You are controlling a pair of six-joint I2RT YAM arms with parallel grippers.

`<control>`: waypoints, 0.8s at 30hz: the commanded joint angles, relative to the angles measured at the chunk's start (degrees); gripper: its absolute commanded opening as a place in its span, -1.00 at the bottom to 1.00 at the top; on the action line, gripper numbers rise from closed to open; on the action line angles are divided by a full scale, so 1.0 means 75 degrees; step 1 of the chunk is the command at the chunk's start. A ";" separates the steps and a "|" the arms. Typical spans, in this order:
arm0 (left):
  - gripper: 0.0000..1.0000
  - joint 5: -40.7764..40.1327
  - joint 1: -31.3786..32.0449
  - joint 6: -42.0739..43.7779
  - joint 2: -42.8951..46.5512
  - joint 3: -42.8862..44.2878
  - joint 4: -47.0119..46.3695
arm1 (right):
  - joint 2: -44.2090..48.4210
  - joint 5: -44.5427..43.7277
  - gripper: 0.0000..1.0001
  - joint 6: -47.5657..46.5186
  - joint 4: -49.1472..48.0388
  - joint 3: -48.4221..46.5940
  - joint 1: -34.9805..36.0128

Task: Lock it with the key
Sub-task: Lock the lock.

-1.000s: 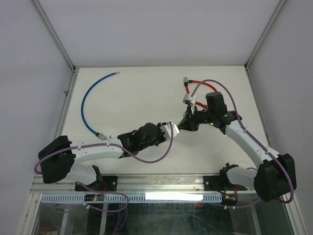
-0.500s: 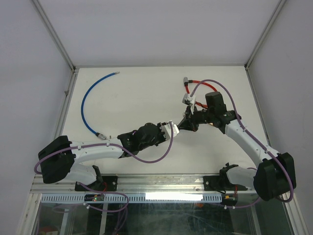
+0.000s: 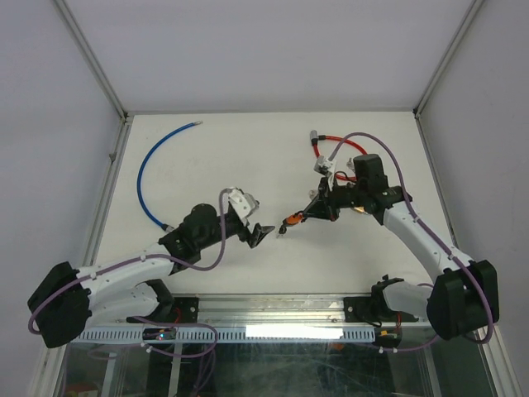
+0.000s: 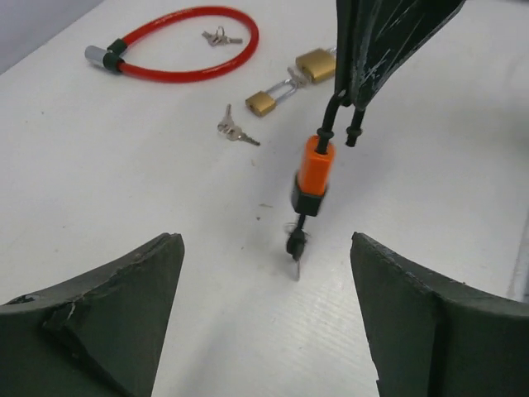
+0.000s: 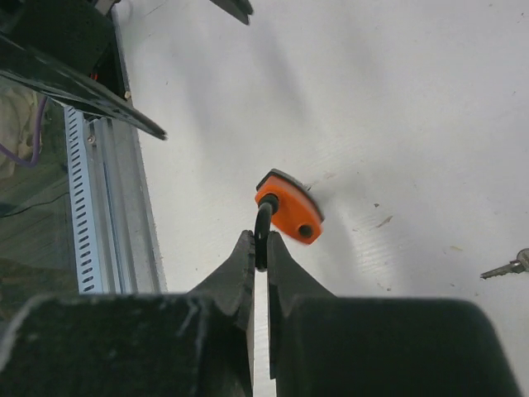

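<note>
Right tool [image 5: 260, 252] clenched on orange key fob's loop (key [image 4: 294, 248] dangling below); left tool [image 4: 264, 244] spread, empty.

White table [image 3: 207, 165], matte, faint scuffs and specks on the surface in the wrist views. Enclosed on three sides by plain pale grey panels: back wall [image 3: 264, 50], left wall [image 3: 41, 124], right wall [image 3: 488, 99]. Aluminium posts [image 3: 91, 58] rise at both far corners. Aluminium rail [image 3: 273, 308] runs along the near edge, a slotted cable duct [image 3: 107, 333] just below it, then a glass panel [image 3: 289, 372]. Light even, shadows soft.
</note>
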State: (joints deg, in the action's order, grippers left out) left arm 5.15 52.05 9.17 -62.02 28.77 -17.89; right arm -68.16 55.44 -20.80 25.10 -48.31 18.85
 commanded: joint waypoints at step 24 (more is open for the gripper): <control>0.52 0.2989 -0.0365 0.0018 -0.0912 -0.0846 -0.3840 | 0.0888 0.2595 -1.00 0.0152 -0.2118 0.0734 -0.0333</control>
State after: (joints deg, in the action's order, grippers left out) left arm 22.70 49.43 7.46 -65.91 17.54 -43.31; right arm -62.17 71.33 -19.20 13.21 -42.28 16.69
